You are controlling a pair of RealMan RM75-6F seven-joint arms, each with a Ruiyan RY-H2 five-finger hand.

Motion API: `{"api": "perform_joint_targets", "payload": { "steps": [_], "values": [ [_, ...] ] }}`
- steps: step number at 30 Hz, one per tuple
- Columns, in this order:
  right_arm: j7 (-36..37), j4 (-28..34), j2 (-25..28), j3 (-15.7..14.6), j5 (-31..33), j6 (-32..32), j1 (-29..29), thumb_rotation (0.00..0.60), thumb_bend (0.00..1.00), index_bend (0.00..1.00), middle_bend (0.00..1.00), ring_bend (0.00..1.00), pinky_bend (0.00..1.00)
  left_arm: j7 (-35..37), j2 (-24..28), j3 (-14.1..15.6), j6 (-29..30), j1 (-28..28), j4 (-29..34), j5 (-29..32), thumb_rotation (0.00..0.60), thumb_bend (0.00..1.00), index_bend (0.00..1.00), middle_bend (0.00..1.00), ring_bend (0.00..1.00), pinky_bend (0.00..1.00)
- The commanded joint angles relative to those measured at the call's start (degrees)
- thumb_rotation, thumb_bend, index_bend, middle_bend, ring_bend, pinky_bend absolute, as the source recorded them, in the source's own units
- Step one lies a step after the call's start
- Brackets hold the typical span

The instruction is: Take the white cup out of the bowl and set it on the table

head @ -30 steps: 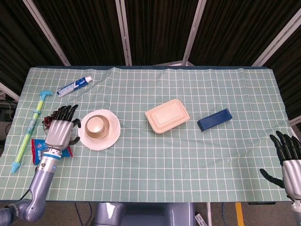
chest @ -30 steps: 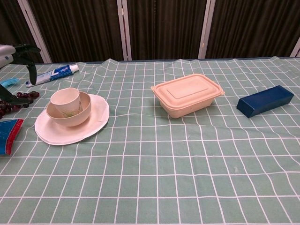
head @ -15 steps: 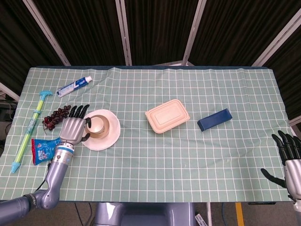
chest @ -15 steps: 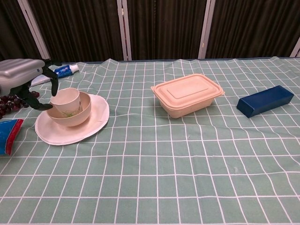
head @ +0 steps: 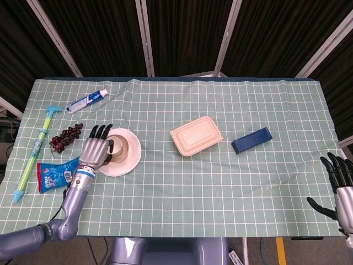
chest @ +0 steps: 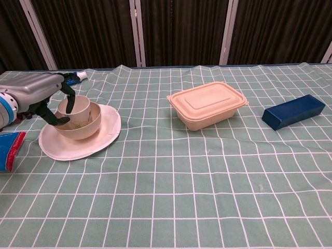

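White, small and rigid, the smooth ceramic-looking cup (chest: 71, 108) sits in the cream bowl (chest: 85, 124) on a pale plate (chest: 98, 140). Left hand (chest: 36, 92) curls around it, grip unconfirmed. Probably light, slippery: clasp its sidewall.

Checked table (head: 182, 182), plate (head: 128, 162), lidded box (head: 196, 136), blue block (head: 252, 140)

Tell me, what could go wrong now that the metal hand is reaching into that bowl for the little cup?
The left hand has fingers hooked around the small white cup, which sits tilted inside the beige bowl. If the hold is loose, the cup may slip back. The bowl rests unfixed on a white round plate, so lifting could drag or tip both. The bunch of dark grapes and the red-and-blue snack packet lie close by, so the arm might knock them.
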State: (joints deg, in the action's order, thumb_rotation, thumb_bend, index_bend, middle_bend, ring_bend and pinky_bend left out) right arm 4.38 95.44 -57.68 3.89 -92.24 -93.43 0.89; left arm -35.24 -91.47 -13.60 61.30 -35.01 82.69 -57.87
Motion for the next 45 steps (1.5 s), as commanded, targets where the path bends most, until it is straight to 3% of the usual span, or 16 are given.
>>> {"api": "perform_joint_targets", "payload": {
  "steps": [1,6,12,19,26,32,34,39,45],
  "values": [
    [0.1,0.0,0.0,0.0,0.0,0.0,0.0,0.6,0.04,0.0,0.0,0.0,0.0,-0.7,-0.5,0.4,-0.2,-0.3,-0.7,1.0,0.6,0.46,0.61,0.0,0.0,0.0],
    [0.4,0.0,0.1,-0.1,-0.2,0.0,0.0,0.6,0.04,0.0,0.0,0.0,0.0,-0.3,-0.4,0.8,0.1,-0.2,-1.0,1.7,0.6,0.54,0.6,0.0,0.0,0.0],
    [0.1,-0.1,-0.1,-0.1,-0.3,0.0,0.0,0.6,0.04,0.0,0.0,0.0,0.0,1.8,1.6,1.5,1.6,0.5,1.5,-0.4,0.6,0.56,0.6,0.0,0.0,0.0],
    [-0.7,0.0,-0.4,-0.2,-0.6,-0.1,0.0,0.6,0.04,0.0,0.0,0.0,0.0,2.9,8.0,4.0,7.2,2.6,13.4,-9.7,0.6,0.56,0.6,0.0,0.0,0.0],
    [-1.0,0.2,-0.4,-0.3,-1.0,-0.7,-0.2,0.6,0.04,0.0,0.0,0.0,0.0,2.0,14.3,9.4,8.0,4.3,26.1,-17.4,0.6,0.56,0.6,0.0,0.0,0.0],
    [0.0,0.4,0.1,0.1,-0.5,-1.4,-0.5,0.6,0.04,0.0,0.0,0.0,0.0,2.8,16.2,15.3,4.6,4.8,29.3,-23.0,0.6,0.56,0.6,0.0,0.0,0.0],
    [0.3,0.4,0.3,0.2,-0.3,-1.5,-0.6,0.6,0.04,0.0,0.0,0.0,0.0,1.5,16.7,17.8,1.2,4.2,30.2,-23.1,0.6,0.56,0.6,0.0,0.0,0.0],
    [0.6,0.5,0.5,0.3,0.0,-1.4,-0.6,0.6,0.04,0.0,0.0,0.0,0.0,0.0,16.6,18.2,-1.3,3.5,30.7,-21.2,0.6,0.56,0.6,0.0,0.0,0.0],
    [0.8,0.4,0.5,0.4,0.0,-1.3,-0.6,0.6,0.04,0.0,0.0,0.0,0.0,-4.5,17.0,18.8,-5.6,1.7,31.8,-14.6,0.6,0.56,0.6,0.0,0.0,0.0]
  ]
}}
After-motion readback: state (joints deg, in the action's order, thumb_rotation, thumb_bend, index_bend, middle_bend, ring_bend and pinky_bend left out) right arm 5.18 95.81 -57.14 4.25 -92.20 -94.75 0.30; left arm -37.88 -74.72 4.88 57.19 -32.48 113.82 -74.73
